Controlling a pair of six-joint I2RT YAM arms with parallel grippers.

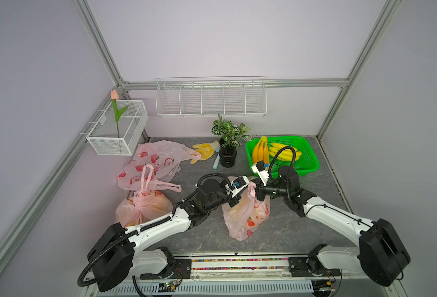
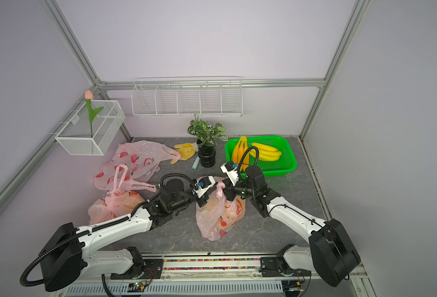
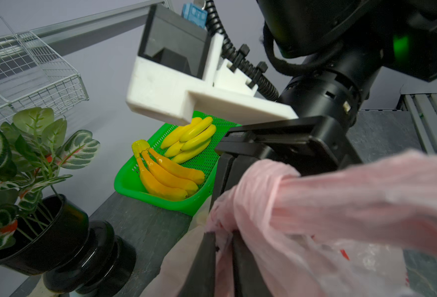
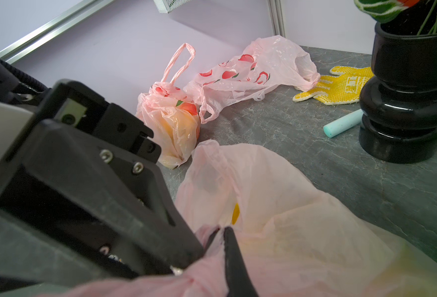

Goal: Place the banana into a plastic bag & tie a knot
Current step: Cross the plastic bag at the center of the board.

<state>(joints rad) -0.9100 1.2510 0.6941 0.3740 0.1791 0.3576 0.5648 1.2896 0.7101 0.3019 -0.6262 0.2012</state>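
Your right claw [image 4: 220, 231] is clamped tight on a gathered handle of the plastic bag [image 1: 245, 218], mid-surface. Your left claw [image 3: 222, 241] sits just beside it, jaws nearly together with pink plastic pinched between them. The banana [image 4: 235, 213] is in, showing yellow through the mouth, so loading looks done. The knot isn't tied yet. Beyond, toward the far right corner, the green basket [image 1: 307, 159] holds the spare bunches [image 1: 284, 153].
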